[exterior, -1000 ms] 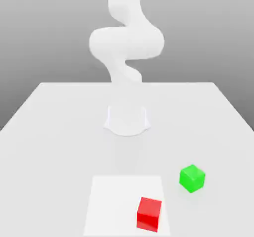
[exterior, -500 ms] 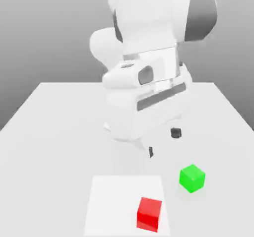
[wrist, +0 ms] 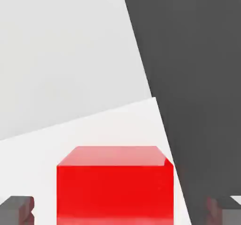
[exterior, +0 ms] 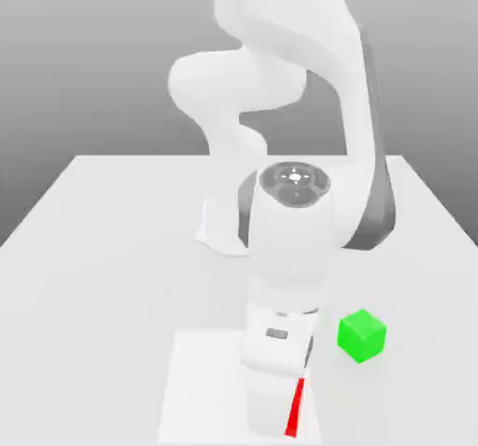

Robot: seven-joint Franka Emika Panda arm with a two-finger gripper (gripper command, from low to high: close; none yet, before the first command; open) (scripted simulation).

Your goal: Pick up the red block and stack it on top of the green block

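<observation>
In the exterior view, the white arm (exterior: pixel 299 136) is bending forward over the pale bench (exterior: pixel 112 248), its wrist section pointing straight down toward the near edge. The hand (exterior: pixel 280 407) is sitting low at the bottom of this view, over a lighter square patch (exterior: pixel 201 379) on the bench top. The red block (exterior: pixel 295 410) is showing as a thin red sliver peeking out at the hand's side toward the exterior view's right, the rest of it hidden behind the white housing. The green block (exterior: pixel 361 335) is resting on the bench just beside that patch, toward the exterior view's right, near the hand but apart from it and apart from the red block.

In the hand view, the red block (wrist: pixel 115 186) is lying directly between the two dark fingertips (wrist: pixel 18 209), its top face and one side face plainly showing. A gap is showing between each fingertip and the block's sides (the one toward the lighter patch is the clearer), so the hand is standing partly open, straddling the block without gripping it. The block is sitting on the lighter patch (wrist: pixel 84 130), with the bench (wrist: pixel 66 50) and a dark area (wrist: pixel 197 78) beyond.
</observation>
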